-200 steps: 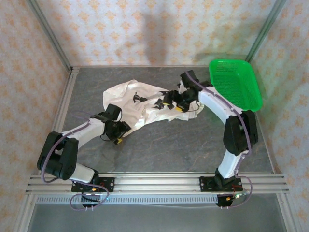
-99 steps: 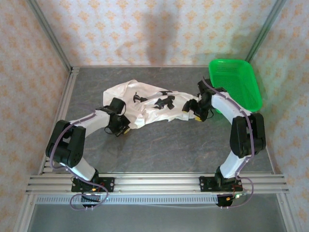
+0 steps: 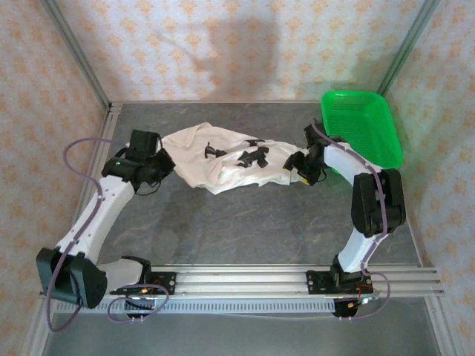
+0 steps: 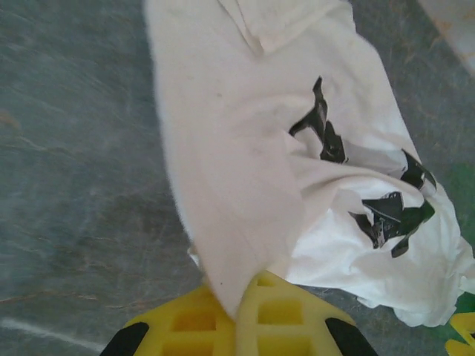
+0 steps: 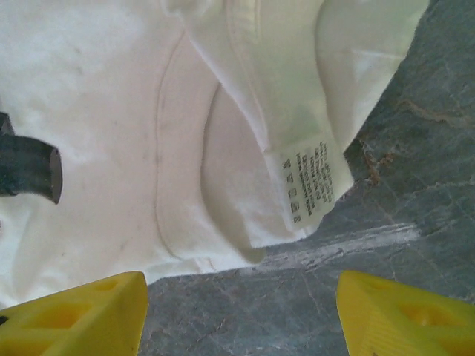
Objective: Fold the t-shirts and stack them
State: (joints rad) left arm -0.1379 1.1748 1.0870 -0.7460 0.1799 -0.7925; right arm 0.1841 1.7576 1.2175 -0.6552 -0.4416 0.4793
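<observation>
High fixed camera above the near edge looks down across the whole table (image 3: 245,215). Each wrist camera looks down close on the t-shirt (image 3: 223,159), shared by all views.

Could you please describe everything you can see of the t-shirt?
The t-shirt is white, soft-looking cloth, lying crumpled across the far part of the grey table, with black printed marks facing up. A white care label sticks out at one edge. The left gripper is shut on its left end, pinching the cloth. The right gripper is open at its right end, not gripping.
</observation>
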